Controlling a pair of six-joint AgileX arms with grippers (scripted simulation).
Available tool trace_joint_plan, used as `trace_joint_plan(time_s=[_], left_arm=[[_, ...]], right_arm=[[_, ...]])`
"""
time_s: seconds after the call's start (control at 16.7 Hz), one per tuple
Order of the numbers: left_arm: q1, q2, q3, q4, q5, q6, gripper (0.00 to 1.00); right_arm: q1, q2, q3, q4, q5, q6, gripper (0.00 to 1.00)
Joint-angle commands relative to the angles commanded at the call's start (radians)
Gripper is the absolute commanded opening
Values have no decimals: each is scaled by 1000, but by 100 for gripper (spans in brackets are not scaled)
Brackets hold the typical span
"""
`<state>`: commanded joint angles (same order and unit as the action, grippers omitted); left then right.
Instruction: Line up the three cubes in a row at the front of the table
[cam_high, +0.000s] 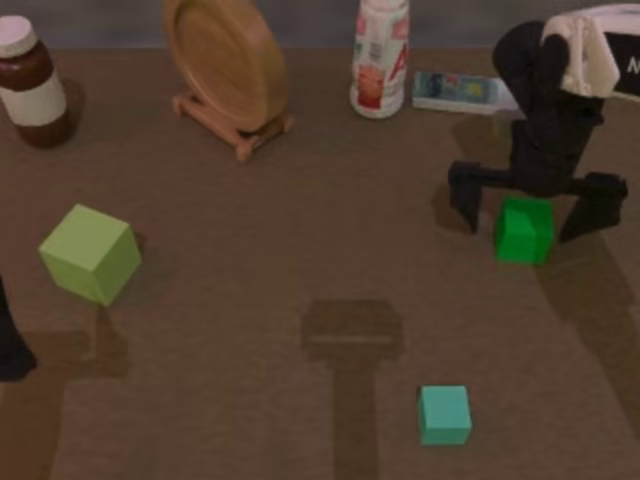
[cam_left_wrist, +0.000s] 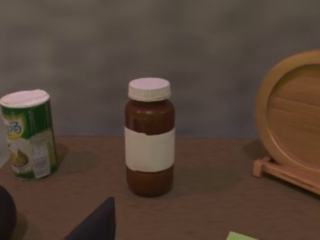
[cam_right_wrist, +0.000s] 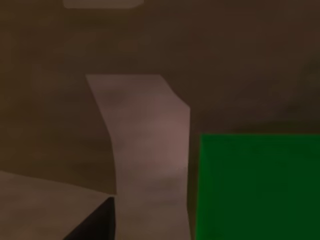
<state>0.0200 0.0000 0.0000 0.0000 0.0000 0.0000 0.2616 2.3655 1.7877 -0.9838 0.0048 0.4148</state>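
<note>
Table (cam_high: 300, 250) carried all three cubes, well apart from one another; bright green cube (cam_high: 524, 231) sat toward the right edge, about mid-depth; small teal cube (cam_high: 444, 414) lay near the front edge, right of centre; large pale yellow-green cube (cam_high: 90, 252) stood toward the left edge, turned at an angle to the table's sides.

Right gripper (cam_high: 528, 205) hung directly over the bright green cube with fingers spread wide; one finger (cam_high: 467, 192) stood to the cube's left, the other to its right, neither touching it in the top view; right wrist view showed the green cube (cam_right_wrist: 257, 185) close up, filling one corner, beside a lit patch of table, with a dark fingertip (cam_right_wrist: 95, 222) at the picture's edge.

Left gripper (cam_high: 12, 350) was parked at the left edge of the table, near the front, only partly in view; I could not tell how its fingers stood; left wrist view faced the back of the table.

Along the back edge: brown jar with white lid (cam_high: 30, 80) at the left corner; wooden plate on a stand (cam_high: 225, 65) left of centre; white bottle with red label (cam_high: 380, 55) right of centre; small flat box (cam_high: 460, 90) just beside the bottle; green can with white lid (cam_left_wrist: 27, 132) seen only in the left wrist view, near the jar (cam_left_wrist: 149, 137).
</note>
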Motion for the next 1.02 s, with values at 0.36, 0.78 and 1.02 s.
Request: trace_joint_plan(time_s=[0.36, 0.78, 1.02], left_arm=[[0, 0, 0, 0, 0, 0, 100], [0, 0, 0, 0, 0, 0, 100], [0, 0, 0, 0, 0, 0, 100]], right_arm=[[1, 20, -36, 47, 0, 2, 100], [1, 20, -36, 47, 0, 2, 47], [1, 20, -36, 47, 0, 2, 17]])
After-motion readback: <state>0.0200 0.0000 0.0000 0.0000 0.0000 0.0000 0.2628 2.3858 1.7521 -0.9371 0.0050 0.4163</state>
